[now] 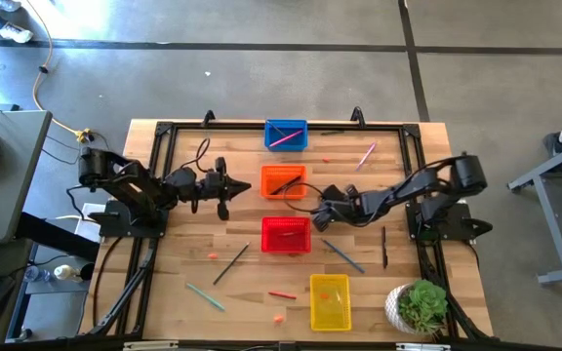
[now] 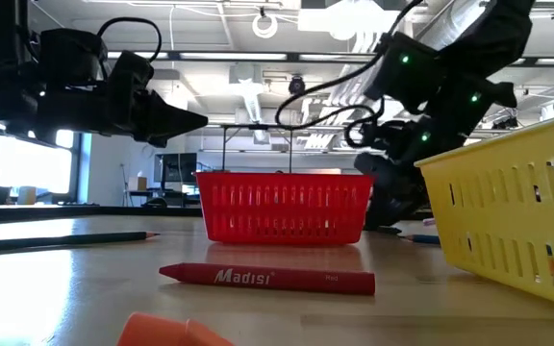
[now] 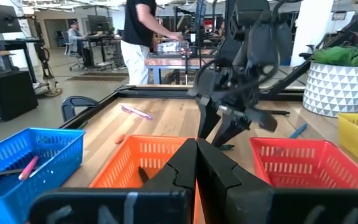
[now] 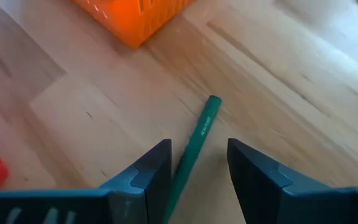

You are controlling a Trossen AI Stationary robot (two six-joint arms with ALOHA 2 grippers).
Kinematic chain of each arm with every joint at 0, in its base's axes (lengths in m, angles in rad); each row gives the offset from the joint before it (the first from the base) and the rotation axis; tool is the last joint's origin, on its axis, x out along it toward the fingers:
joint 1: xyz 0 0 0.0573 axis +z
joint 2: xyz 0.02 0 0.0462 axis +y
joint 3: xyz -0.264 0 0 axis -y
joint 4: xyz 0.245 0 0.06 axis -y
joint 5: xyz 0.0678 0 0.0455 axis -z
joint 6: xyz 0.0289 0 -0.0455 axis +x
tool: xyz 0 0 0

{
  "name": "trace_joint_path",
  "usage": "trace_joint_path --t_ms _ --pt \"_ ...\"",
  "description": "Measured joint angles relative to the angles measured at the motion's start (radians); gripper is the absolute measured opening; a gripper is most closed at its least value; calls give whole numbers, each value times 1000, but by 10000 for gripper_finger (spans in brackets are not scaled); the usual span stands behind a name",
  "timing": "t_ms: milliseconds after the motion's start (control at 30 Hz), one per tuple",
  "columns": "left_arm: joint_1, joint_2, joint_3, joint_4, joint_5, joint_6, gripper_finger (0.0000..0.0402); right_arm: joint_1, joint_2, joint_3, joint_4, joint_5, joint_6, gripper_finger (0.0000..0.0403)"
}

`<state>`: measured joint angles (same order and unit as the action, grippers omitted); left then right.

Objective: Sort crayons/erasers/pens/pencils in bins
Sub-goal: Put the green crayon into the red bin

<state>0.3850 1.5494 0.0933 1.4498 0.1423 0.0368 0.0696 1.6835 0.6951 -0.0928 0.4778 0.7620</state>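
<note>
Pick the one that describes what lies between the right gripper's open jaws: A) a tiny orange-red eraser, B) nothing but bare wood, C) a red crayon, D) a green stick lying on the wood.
D: the right wrist view shows a green stick lying on the table between the open jaws of the right gripper, near the orange bin.

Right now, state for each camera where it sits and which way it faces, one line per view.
High view: overhead, straight down on the table; both arms show, left gripper shut, right gripper open.
Low view: at tabletop height, level across a red crayon toward the red bin; arms hang in from above.
Left wrist view: looks over its own shut fingers at the bins and the right arm.
Right wrist view: looks down between open fingers at a green pencil.
Shared: the orange bin shows in both wrist views.
</note>
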Motion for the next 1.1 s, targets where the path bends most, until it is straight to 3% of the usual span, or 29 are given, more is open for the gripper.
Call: trace_joint_path --t_ms 300,733,1100 --pt "-22 0 1 -11 0 0 0 -9 51 74 -101 -5 -1 139" --pt "-22 0 1 -48 0 -27 0 -24 52 80 -128 -50 -29 20" --pt "-21 0 1 -48 0 -26 0 1 9 74 -154 -79 -42 19"
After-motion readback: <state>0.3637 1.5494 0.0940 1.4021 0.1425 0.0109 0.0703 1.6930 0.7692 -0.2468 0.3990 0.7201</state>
